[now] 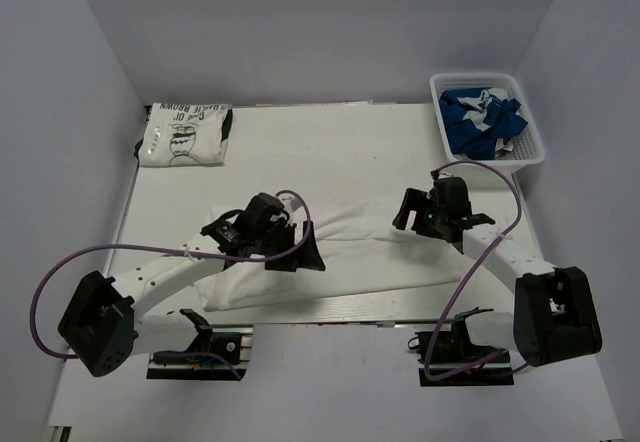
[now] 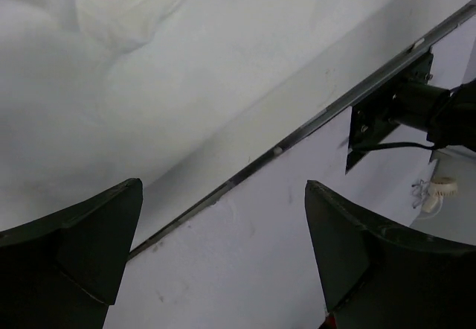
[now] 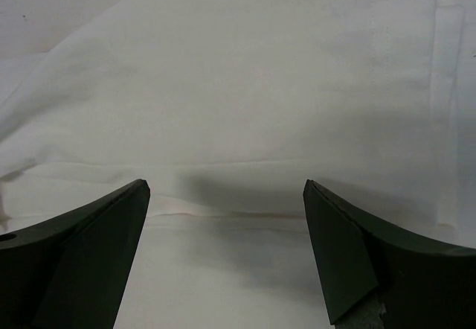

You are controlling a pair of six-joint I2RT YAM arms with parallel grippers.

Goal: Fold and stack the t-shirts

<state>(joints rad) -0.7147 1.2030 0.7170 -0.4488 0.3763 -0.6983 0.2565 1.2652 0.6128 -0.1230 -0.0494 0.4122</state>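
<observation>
A white t-shirt [image 1: 370, 257] lies spread and rumpled across the middle of the table; no graphic shows on it. My left gripper [image 1: 300, 250] is open and empty over its near left part, by the table's front edge. In the left wrist view the gripper [image 2: 223, 187] hangs over the bare edge, with the white cloth [image 2: 111, 83] to the upper left. My right gripper [image 1: 408, 209] is open and empty just above the shirt's right part, and in the right wrist view the gripper [image 3: 227, 184] has the cloth [image 3: 238, 98] right beneath it. A folded white shirt with black print [image 1: 185, 134] lies far left.
A white mesh basket [image 1: 530, 152] stands at the far right and holds a crumpled royal blue shirt [image 1: 484, 117]. A metal rail [image 2: 245, 176] runs along the table's front edge. The arm bases [image 1: 470, 347] and purple cables sit near the front edge.
</observation>
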